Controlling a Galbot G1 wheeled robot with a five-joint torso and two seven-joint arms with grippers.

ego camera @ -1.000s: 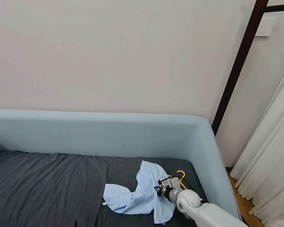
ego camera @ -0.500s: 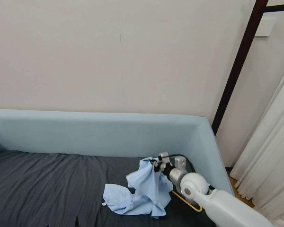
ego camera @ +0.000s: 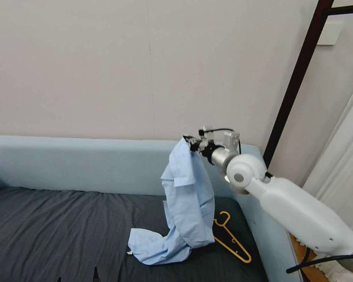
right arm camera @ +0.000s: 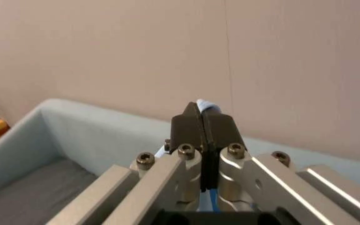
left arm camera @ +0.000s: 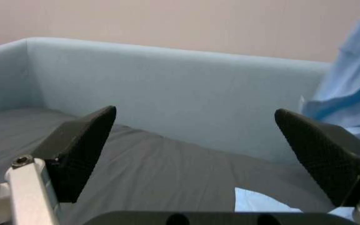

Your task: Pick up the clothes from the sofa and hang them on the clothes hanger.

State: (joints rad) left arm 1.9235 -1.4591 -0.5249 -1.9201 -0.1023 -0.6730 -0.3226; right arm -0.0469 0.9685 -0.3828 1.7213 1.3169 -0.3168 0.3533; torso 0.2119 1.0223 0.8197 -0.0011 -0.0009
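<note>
Shirt (ego camera: 188, 200) hung at frame centre from the right gripper (ego camera: 193, 144) clamped on its top edge, tail on the sofa (ego camera: 76, 164), a thin pinch that could slip; left gripper (left arm camera: 198, 140) hovered open over the seat

Your right arm (ego camera: 294, 208) is glossy white with a round grey joint cap (ego camera: 242, 175). The right gripper (right arm camera: 200, 111) and left gripper (left arm camera: 194, 114) have silver screwed brackets and black fingers.

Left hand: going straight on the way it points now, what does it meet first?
Probably the sofa backrest, centred ahead of the open left hand, above the dark seat cushion. The blue shirt in the right hand hangs beside that line. Depth unclear.
</note>
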